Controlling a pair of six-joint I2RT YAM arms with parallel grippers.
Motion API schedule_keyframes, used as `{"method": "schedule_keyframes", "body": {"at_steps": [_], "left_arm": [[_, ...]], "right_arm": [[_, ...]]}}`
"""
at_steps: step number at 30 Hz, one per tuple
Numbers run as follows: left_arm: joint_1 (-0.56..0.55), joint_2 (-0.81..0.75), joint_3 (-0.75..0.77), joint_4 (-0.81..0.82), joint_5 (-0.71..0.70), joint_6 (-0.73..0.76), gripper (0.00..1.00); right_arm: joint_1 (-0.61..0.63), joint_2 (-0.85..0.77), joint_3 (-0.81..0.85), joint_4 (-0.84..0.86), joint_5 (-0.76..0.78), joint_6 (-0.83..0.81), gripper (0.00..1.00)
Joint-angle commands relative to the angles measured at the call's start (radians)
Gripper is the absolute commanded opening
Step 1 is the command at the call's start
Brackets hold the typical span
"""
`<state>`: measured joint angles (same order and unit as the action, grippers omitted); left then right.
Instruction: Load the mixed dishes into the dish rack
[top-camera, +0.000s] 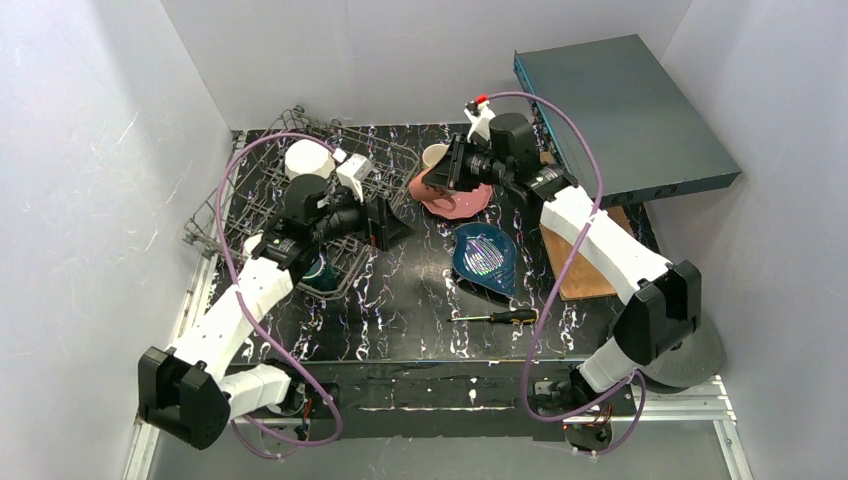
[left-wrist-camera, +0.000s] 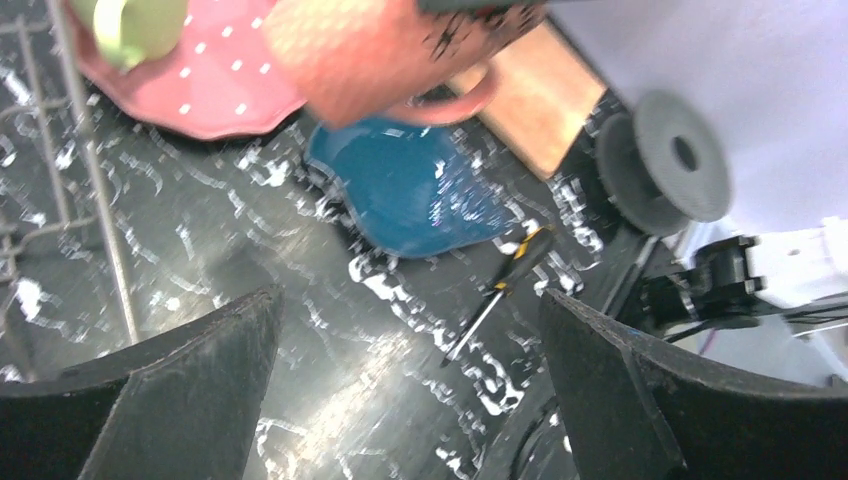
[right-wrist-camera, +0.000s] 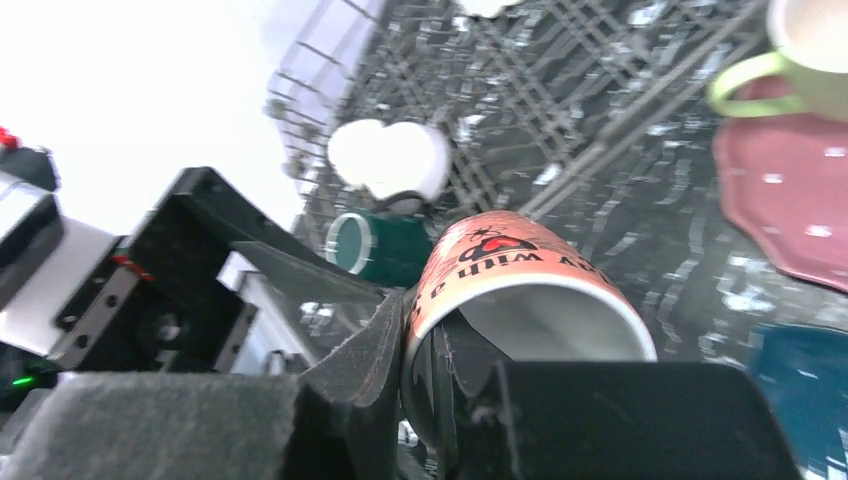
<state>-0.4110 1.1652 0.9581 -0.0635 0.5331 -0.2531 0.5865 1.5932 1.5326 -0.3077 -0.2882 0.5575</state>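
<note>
**A:** We see the right gripper (right-wrist-camera: 420, 345) pinching the rim of the salmon cup (right-wrist-camera: 520, 290), with one finger inside the mouth and one on the outer wall.

**B:** We see the cup off the table and tipped on its side. It hangs just left of the pink plate (top-camera: 465, 203), between that plate and the rack (top-camera: 225, 200).

**A:** On the pink plate's far edge we find the mug (top-camera: 434, 155), standing upright. Nearer us lies the blue plate (top-camera: 485, 255), flat on the black marbled table (top-camera: 400, 310). The screwdriver (top-camera: 500, 317) lies just in front of it.

**B:** Across from the cup we see the left gripper (top-camera: 392, 222). Its jaws are spread wide, nothing is between them, and it sits at the rack's right edge pointing towards the plates.

**A:** In the rack we make out the white bowl (top-camera: 308, 158) at the far side. The green cup (top-camera: 320, 272) lies on its side at the near end, partly under the left arm.

**B:** On the right we note a teal box (top-camera: 620, 110) propped against the wall, with a wooden board (top-camera: 585, 270) below it.
</note>
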Motion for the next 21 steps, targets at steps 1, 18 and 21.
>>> {"method": "schedule_keyframes", "body": {"at_steps": [1,18,21], "left_arm": [[0.038,-0.075,-0.07,0.245,0.154,-0.153,0.98],[0.172,0.012,-0.176,0.715,0.332,-0.536,0.91],[0.181,0.023,-0.189,0.774,0.341,-0.578,0.79]], "right_arm": [[0.009,-0.087,-0.124,0.466,-0.169,0.316,0.01],[0.045,-0.119,-0.348,1.02,-0.066,0.798,0.01],[0.05,-0.1,-0.353,1.073,-0.067,0.865,0.01]]}}
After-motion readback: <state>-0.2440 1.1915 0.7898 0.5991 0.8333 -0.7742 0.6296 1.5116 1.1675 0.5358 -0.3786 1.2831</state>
